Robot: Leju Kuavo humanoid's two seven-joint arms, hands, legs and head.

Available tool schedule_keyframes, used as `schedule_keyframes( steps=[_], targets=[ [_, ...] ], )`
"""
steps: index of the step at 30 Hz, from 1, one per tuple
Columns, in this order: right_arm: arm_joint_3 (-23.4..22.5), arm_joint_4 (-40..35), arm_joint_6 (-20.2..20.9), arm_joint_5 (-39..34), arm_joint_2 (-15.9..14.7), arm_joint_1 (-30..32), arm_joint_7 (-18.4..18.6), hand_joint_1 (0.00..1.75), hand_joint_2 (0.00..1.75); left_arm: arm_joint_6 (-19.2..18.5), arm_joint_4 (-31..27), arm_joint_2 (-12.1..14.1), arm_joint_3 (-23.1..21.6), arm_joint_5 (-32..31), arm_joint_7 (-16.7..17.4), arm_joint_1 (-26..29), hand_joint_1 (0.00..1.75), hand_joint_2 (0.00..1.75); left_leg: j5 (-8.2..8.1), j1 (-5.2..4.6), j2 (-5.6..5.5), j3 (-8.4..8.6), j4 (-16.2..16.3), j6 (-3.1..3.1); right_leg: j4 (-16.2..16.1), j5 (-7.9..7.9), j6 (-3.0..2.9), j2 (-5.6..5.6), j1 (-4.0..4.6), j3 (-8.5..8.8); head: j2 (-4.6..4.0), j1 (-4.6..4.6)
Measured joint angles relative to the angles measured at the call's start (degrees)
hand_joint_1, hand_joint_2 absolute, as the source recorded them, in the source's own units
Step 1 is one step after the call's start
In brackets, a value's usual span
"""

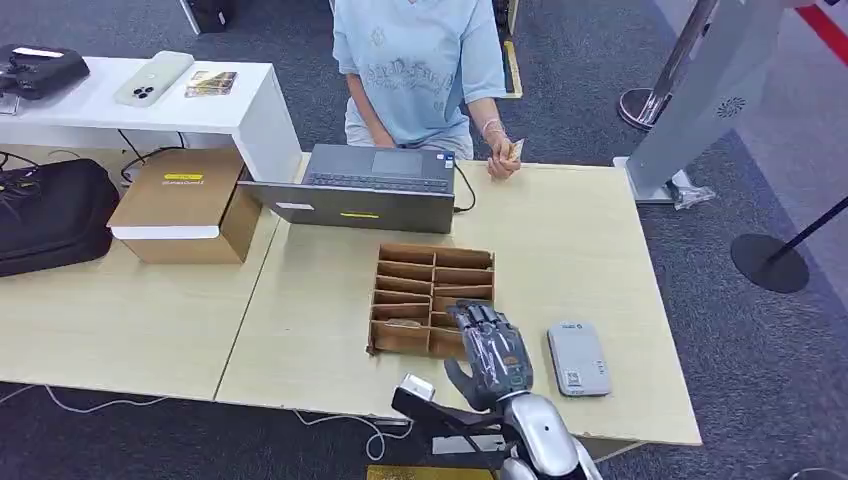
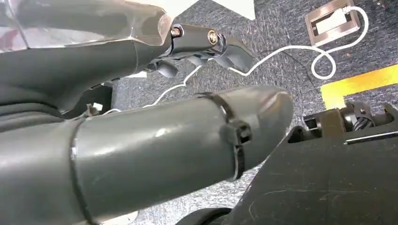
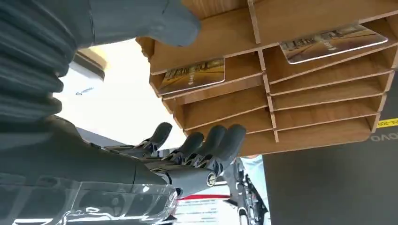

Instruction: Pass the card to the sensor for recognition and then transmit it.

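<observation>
Two cards (image 3: 192,75) lie in the wooden organizer (image 1: 432,296) (perhaps more) beneath the empty, spread right hand (image 1: 490,350).

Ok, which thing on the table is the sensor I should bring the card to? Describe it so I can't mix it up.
Start at the light wooden table and find the brown card rack in front of the laptop. Just beside the rack, past the right hand and near the table's front edge, lies the sensor. It is the only flat, pale grey, rounded slab there, with a small label on top.
</observation>
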Motion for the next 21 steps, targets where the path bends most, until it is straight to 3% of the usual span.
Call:
schedule_keyframes(
  steps=[7, 10, 14, 21],
  targets=[
    [0.02, 0.94, -0.39, 0.02, 0.0, -0.33, 0.24, 0.72, 1.75, 0.0, 0.0, 0.04, 0.0, -0.02, 0.0, 0.0, 0.0, 0.0, 0.0, 0.0, 0.0, 0.0, 0.0, 0.0, 0.0, 0.0, 0.0, 0.0, 0.0, 0.0, 0.0, -0.02],
    [0.04, 1.49, -0.66, 0.33, 0.0, -0.71, 1.07, 0.56, 1.75, 0.0, 0.0, 0.04, 0.0, -0.07, -0.02, -0.01, 0.0, 0.0, 0.0, 0.0, 0.0, 0.0, 0.0, 0.0, 0.0, 0.0, 0.0, 0.0, 0.0, 0.0, 0.0, -0.02],
    [0.04, 2.58, -1.22, 3.41, -0.04, -1.31, 3.08, 0.68, 1.75, -0.02, 0.0, 0.04, 0.0, -0.26, -0.02, -0.01, 0.0, 0.0, 0.0, 0.0, 0.0, 0.0, 0.0, 0.0, 0.0, 0.0, 0.0, 0.0, 0.0, 0.0, 0.0, 0.0],
    [0.04, 4.85, -1.62, 5.01, -0.04, -2.35, 4.02, 0.66, 1.75, -0.04, 0.0, -0.02, 0.0, -0.42, -0.02, -0.01, 0.0, 0.0, 0.0, 0.0, 0.0, 0.0, 0.0, 0.0, 0.0, 0.0, 0.0, 0.0, 0.0, 0.0, 0.0, -0.02]
  ],
)
